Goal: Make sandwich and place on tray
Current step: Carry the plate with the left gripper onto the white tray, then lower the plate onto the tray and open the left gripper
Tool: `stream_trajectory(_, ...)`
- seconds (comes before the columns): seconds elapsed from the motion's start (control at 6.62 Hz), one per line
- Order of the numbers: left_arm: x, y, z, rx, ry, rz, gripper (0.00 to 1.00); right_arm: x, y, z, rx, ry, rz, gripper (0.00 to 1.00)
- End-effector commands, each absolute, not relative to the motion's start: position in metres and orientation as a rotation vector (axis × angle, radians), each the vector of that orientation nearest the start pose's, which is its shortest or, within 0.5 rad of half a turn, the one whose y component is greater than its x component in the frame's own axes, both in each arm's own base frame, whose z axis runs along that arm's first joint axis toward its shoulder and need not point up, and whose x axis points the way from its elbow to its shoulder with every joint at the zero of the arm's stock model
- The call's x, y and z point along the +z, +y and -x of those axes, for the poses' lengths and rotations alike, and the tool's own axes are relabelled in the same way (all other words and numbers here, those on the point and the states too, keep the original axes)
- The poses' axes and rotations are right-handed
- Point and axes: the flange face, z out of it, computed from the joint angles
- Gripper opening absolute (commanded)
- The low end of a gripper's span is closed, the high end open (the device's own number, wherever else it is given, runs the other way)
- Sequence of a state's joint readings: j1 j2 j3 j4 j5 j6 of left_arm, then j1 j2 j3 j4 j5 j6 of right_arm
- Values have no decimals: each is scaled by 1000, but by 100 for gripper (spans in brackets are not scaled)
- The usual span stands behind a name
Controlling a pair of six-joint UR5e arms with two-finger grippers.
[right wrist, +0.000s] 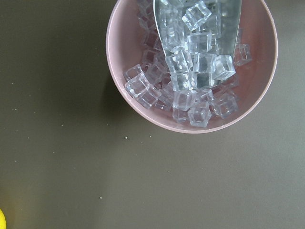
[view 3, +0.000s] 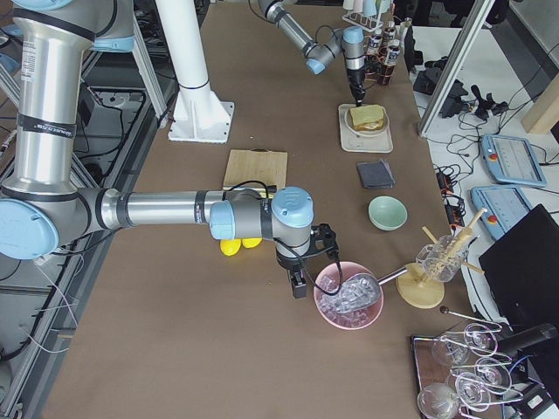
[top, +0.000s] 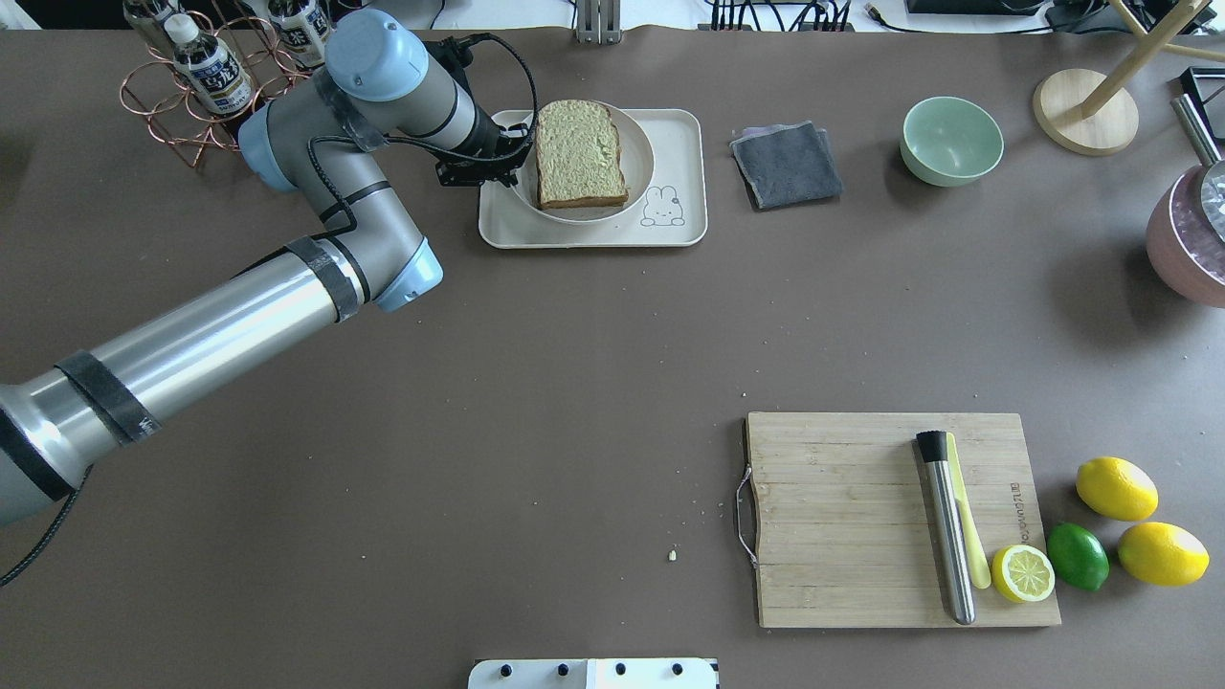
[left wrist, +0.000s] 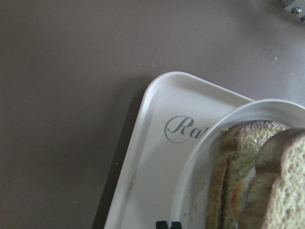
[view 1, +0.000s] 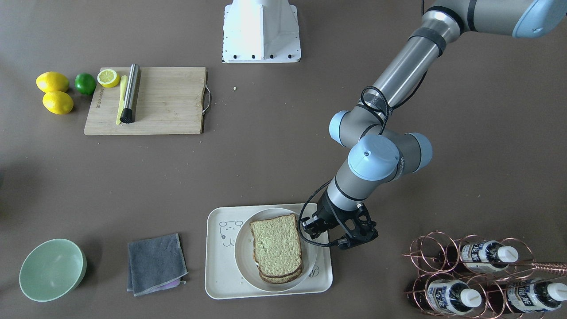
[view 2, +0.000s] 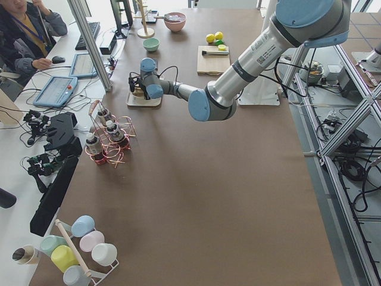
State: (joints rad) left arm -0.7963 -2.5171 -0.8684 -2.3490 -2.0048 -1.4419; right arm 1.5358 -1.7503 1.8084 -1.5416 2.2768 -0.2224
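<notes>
**Sandwich and tray, directions as seen from the robot's side.** The sandwich (view 1: 277, 247) lies on a white plate (view 1: 242, 259). The plate stands on the tray (view 1: 220, 277), at the far side of the table (view 1: 283, 177), left of centre. The two bread slices are stacked slightly out of line. In the left wrist view a pale filling shows between them at the edge.

The left gripper (view 1: 311, 229) hangs over the tray's left margin, just beside the plate's rim. Its jaws are drawn together, most likely on something thin. Whether it touches the tray cannot be told.

The right gripper (view 3: 300, 284) hangs just beside a pink bowl (view 3: 349, 307) of ice cubes (right wrist: 190, 62) at the far right. Whether its jaws are open or closed cannot be told.

A grey cloth (view 1: 156, 263) and a green bowl (view 1: 52, 269) lie to the right of the tray, and a bottle rack (view 1: 483, 274) to its left. A cutting board (view 1: 168, 102) lies at the near right.
</notes>
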Motion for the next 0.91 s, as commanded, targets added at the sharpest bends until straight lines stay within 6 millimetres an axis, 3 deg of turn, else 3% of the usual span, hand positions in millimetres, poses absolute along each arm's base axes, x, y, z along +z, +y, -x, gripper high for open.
stream_trajectory(0.0, 275, -666, -546, -364, 1096, -110, 0, 624, -425, -53, -278, -697, -150, 100)
stream_trajectory(0.15, 275, -665, -548, -363, 1096, -111, 0, 624, -425, -53, -280, -697, -151, 100)
stream_trajectory(0.3, 276, -665, -546, -364, 1094, -112, 47, 623, -425, -53, -280, -696, -152, 100)
stream_trajectory(0.45, 276, -665, -546, -363, 1096, -113, 56, 623, -426, -53, -279, -696, -153, 100)
stream_trajectory(0.6, 274, -668, -540, -367, 1101, -118, 56, 623, -426, -53, -281, -699, -154, 100)
stream_trajectory(0.76, 271, -670, -507, -375, 1133, -146, 56, 620, -429, -53, -280, -694, -158, 100)
